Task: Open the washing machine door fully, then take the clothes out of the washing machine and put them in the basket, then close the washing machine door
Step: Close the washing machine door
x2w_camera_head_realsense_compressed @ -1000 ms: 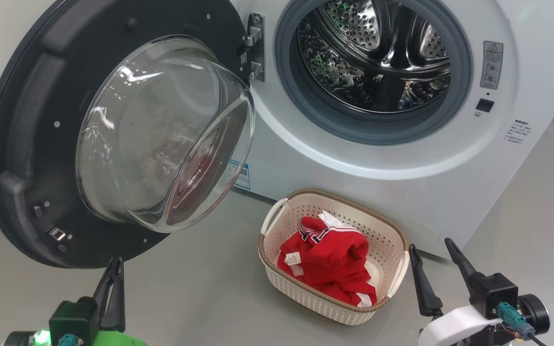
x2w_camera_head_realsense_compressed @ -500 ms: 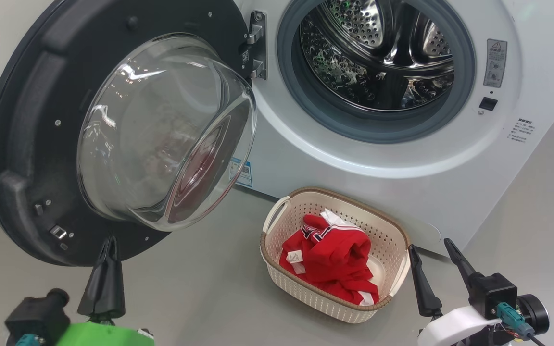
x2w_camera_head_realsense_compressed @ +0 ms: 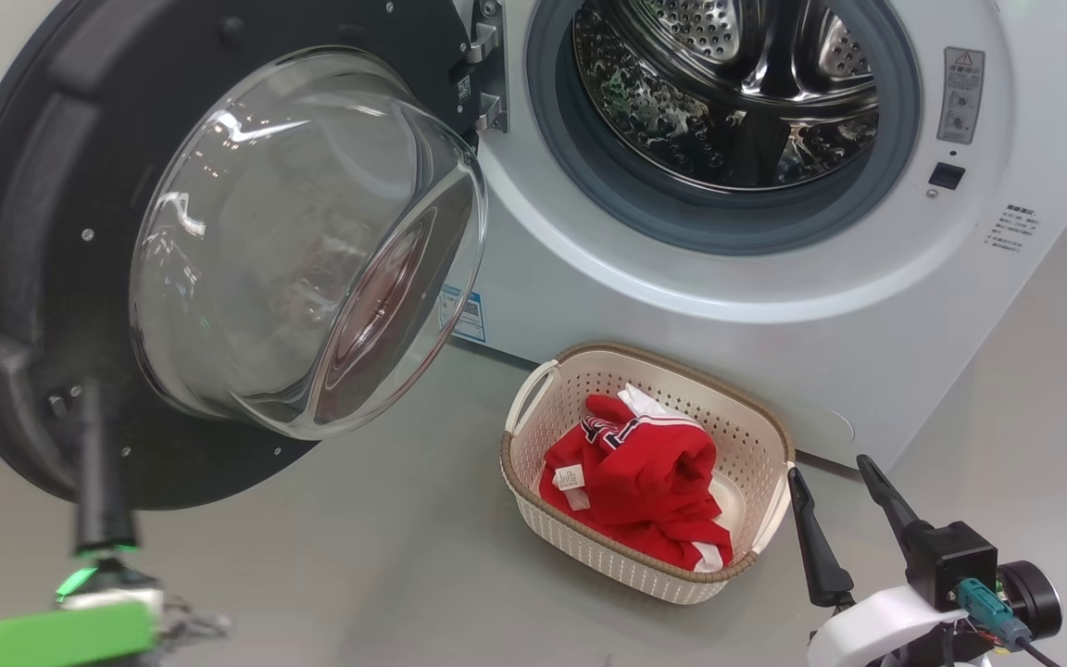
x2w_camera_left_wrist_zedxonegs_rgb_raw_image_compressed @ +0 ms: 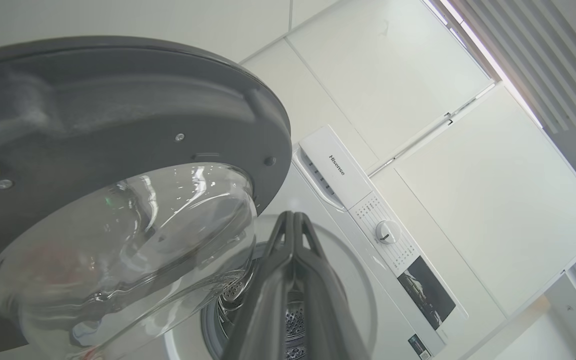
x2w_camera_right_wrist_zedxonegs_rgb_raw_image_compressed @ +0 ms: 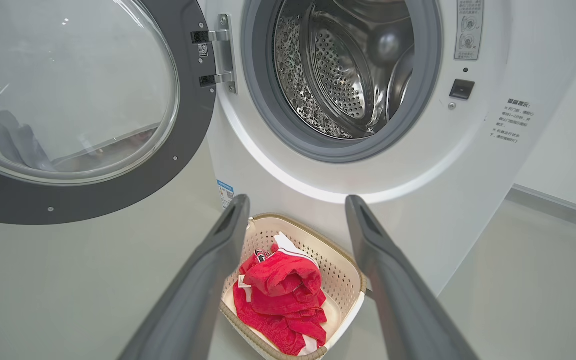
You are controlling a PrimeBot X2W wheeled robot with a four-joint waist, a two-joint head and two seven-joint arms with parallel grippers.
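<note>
Reaching claw, left gripper (x2w_camera_left_wrist_zedxonegs_rgb_raw_image_compressed: 293, 220): fingers pressed flat together, nothing held; in the head view it stands blurred across the lower free edge of the washing machine door (x2w_camera_head_realsense_compressed: 246, 250); you cannot tell whether it touches.
Wrist sightline: the joined tips point up past the glass bowl toward the drum (x2w_camera_left_wrist_zedxonegs_rgb_raw_image_compressed: 293, 320).
Idle claw, right gripper (x2w_camera_head_realsense_compressed: 828, 471): jaws spread wide, empty; it hovers just right of the basket (x2w_camera_head_realsense_compressed: 589, 554).
Clothes (x2w_camera_head_realsense_compressed: 645, 482): a red heap inside the basket; the drum looks bare, so you are likely on the closing step.
Door: swung wide, its inner face toward you; the hinge (x2w_camera_head_realsense_compressed: 487, 83) sits on its far right, against the washing machine (x2w_camera_head_realsense_compressed: 682, 306).
Contact point: put the closed fingers on the dark rim near the free edge, far from the hinge, where the least push turns it; keep off the bulging glass.
Path: follow the door's arc rather than a straight line; slow down before the gasket (x2w_camera_head_realsense_compressed: 682, 232).
Watch: the basket sits under the opening; hold the right gripper low, out of the swing.
</note>
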